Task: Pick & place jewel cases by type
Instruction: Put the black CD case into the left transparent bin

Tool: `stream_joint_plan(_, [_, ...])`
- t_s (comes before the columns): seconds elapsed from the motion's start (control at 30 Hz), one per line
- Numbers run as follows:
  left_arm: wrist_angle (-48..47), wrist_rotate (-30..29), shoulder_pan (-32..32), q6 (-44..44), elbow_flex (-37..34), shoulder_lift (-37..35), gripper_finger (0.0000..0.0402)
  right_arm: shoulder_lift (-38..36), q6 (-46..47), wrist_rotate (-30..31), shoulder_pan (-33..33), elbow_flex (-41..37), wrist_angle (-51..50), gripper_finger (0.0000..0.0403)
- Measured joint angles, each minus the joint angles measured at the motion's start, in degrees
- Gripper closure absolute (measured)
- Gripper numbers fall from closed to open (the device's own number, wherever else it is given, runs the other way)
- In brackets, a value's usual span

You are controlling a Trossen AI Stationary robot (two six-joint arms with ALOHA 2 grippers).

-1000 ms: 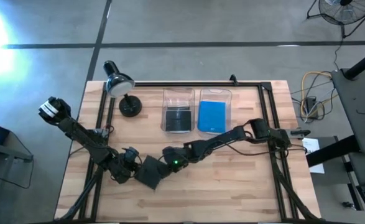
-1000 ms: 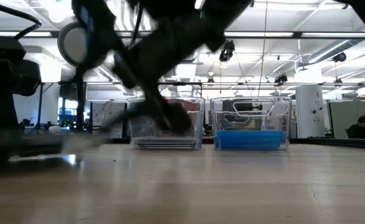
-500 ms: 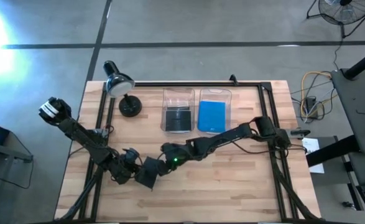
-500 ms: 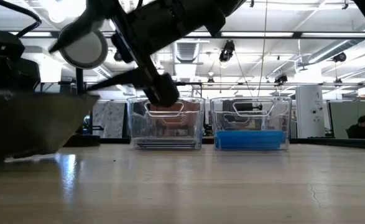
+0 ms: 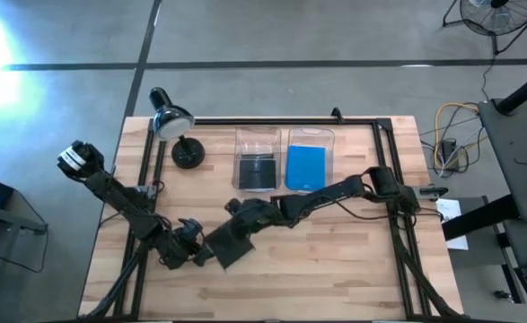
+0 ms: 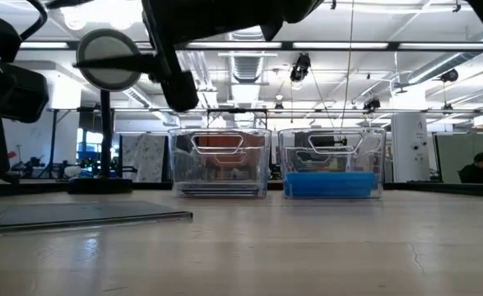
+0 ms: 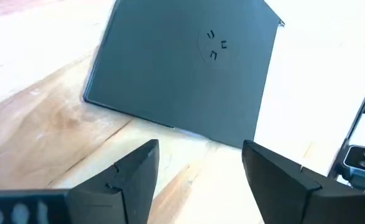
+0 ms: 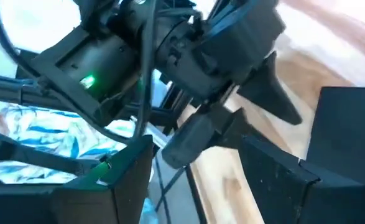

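Observation:
A dark grey jewel case (image 7: 182, 68) lies flat on the wooden table near its front left (image 5: 229, 248), and shows as a thin slab in the low view (image 6: 85, 218). My left gripper (image 7: 198, 155) stands open just short of the case's near edge, with nothing between its fingers. My right gripper (image 5: 220, 229) hangs open above the case, raised clear of it (image 6: 175, 86). Its wrist view looks at the left arm's gripper (image 8: 232, 93), with the case (image 8: 350, 124) off to one side. More dark jewel cases (image 5: 258, 172) and blue ones (image 5: 306, 169) lie in two clear bins.
The two clear bins (image 5: 258, 136) (image 5: 310, 136) stand side by side at the table's far middle. A black desk lamp (image 5: 178, 135) stands at the far left. A dark frame rail (image 5: 281, 119) runs along the table's far edge. Bare wood (image 5: 335, 260) lies at the front right.
The dark jewel case, which stood tilted with one edge raised, has come down and now lies flat on the table. My right gripper has risen away from it and tipped from pointing down toward level. Its fingers stay apart.

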Motion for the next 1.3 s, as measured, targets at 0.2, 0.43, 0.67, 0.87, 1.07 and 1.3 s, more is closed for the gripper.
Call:
stream_joint_plan(0.2, [-0.22,-0.2,-0.79,-0.55,0.0,-0.05,0.0188,-1.04,0.44,1.63,-0.14,0.0,-19.54,0.017])
stream_joint_plan(0.43, [4.07,-0.64,-1.06,2.93,1.31,0.75,0.0188,0.75,-2.95,3.45,-0.16,-0.15,-38.24,0.017])
stream_joint_plan(0.67, [11.56,3.01,-1.14,5.51,1.36,7.73,0.0188,3.91,-3.22,4.7,-0.24,-0.21,-30.41,0.017])
stream_joint_plan(0.87, [17.25,2.77,-1.14,6.1,1.51,13.6,0.0188,5.91,-3.78,2.88,0.49,0.24,-25.07,0.017])
stream_joint_plan(1.07, [17.68,2.7,-1.1,6.28,1.49,15.43,0.0188,5.78,-5.09,-2.27,0.39,0.02,-23.97,0.017])
stream_joint_plan(1.3, [17.59,3.9,-1.41,9.44,1.44,15.06,0.0188,1.54,-10.08,-4.42,0.3,1.95,-23.0,0.017])
